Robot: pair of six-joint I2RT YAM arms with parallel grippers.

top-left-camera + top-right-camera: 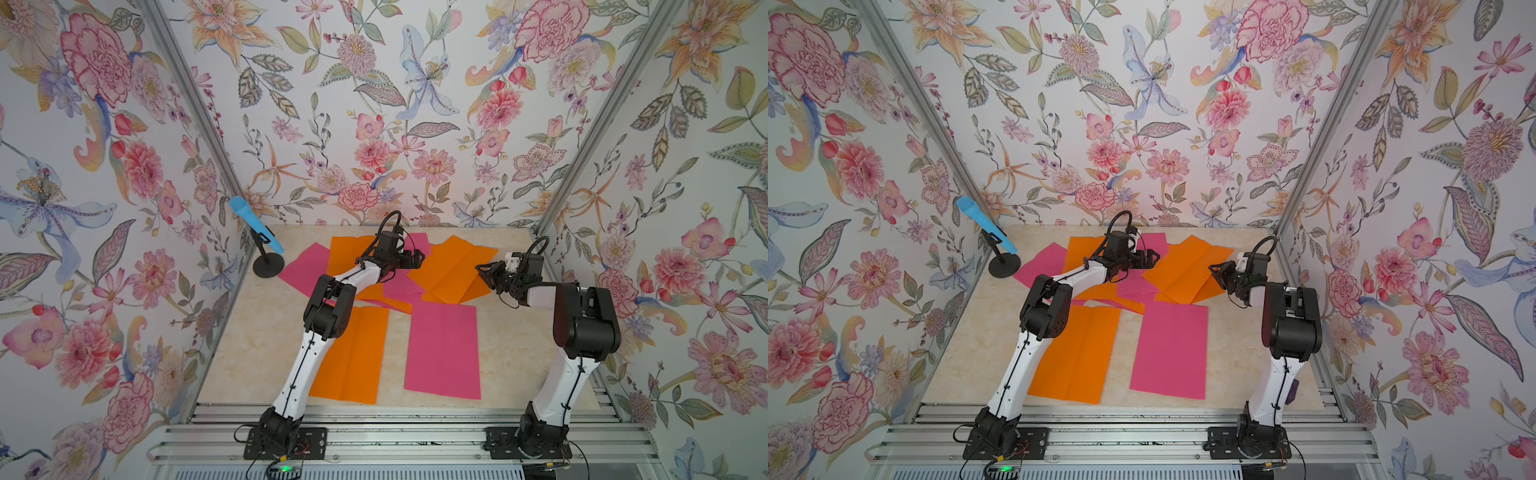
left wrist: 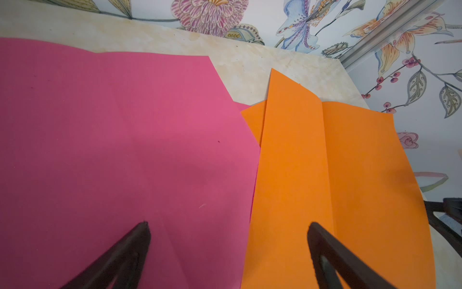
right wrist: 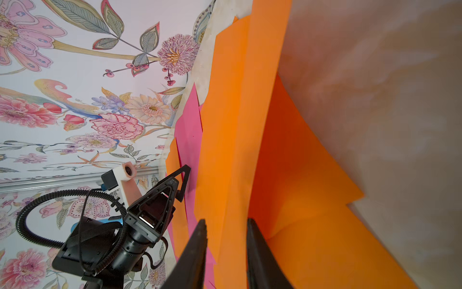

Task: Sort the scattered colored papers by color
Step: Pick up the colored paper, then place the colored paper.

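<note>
Two robot arms reach over a marbled counter. One orange sheet and one pink sheet lie flat near the front. More orange and pink papers overlap in a pile at the back. The left hand hangs wide open and empty above the pile. The right hand, jaws slightly parted, holds nothing at the pile's orange edge.

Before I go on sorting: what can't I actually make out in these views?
- Far pile: the sheet count is unclear in both top views. The sheets overlap, and the left arm covers the middle.
- Near orange sheet: its left edge is hidden under that arm.
- Right end effector: its jaws are apart in the wrist view, but whether it touches the orange paper cannot be told.
- Pink sheet: cut off by the left wrist picture's edge.
</note>
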